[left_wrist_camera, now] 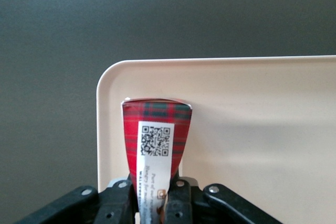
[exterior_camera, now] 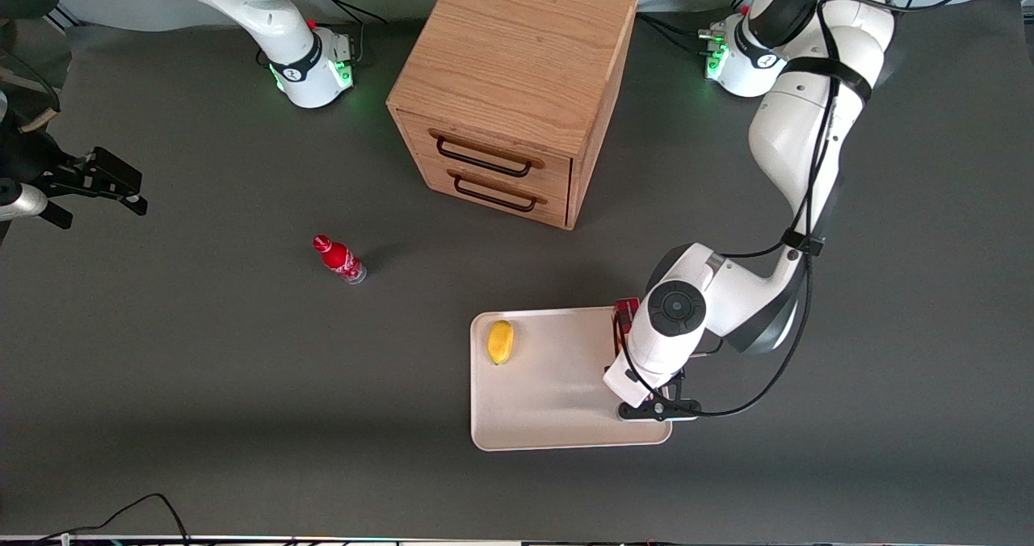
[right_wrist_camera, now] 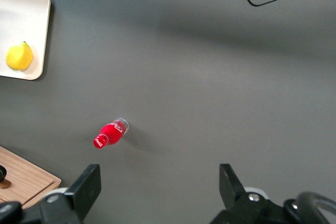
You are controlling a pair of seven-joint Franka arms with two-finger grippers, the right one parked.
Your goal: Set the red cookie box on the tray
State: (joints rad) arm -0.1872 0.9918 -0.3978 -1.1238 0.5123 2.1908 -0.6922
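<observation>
The red cookie box (left_wrist_camera: 156,140), dark red plaid with a white QR label, is held in my left gripper (left_wrist_camera: 155,195), whose fingers are shut against its two sides. It hangs over a corner of the cream tray (left_wrist_camera: 252,108). In the front view the wrist covers most of the box (exterior_camera: 625,313); only its red end shows above the tray (exterior_camera: 557,401), at the edge nearest the working arm's end. The gripper (exterior_camera: 650,392) itself is partly hidden under the wrist there. I cannot tell whether the box touches the tray floor.
A yellow lemon (exterior_camera: 500,342) lies on the tray near its edge toward the parked arm. A small red bottle (exterior_camera: 339,258) stands on the grey table toward the parked arm's end. A wooden two-drawer cabinet (exterior_camera: 517,86) stands farther from the front camera than the tray.
</observation>
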